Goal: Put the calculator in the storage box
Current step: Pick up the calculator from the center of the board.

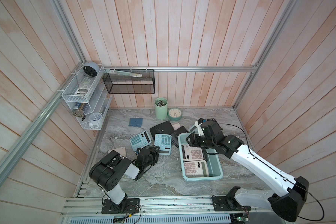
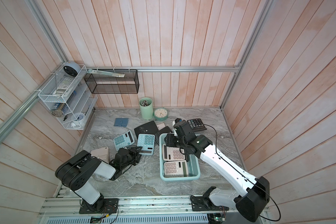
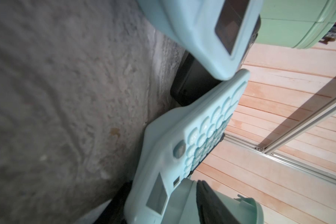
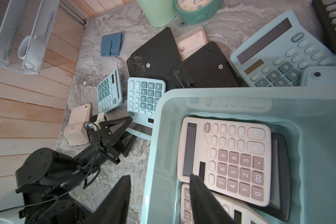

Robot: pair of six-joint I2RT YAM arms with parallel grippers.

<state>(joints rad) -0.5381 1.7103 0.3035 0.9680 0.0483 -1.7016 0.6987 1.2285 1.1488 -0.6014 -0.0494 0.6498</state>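
We line up the pick.
Our left gripper (image 4: 132, 128) straddles the display end of the light aqua plastic calculator (image 4: 145, 97), mid-way across the grey marbled tabletop (image 1: 163, 180); gripped or not, we cannot tell. Its long axis runs near edge to far. The shallow aqua plastic storage box (image 4: 241, 92) lies rightward, with our right gripper (image 4: 159, 175) over its wall, jaws apart.

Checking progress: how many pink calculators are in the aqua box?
2. One pink calculator lies at the far end of the box; the other pink calculator at the near end, partly under it. Others may be hidden beneath.
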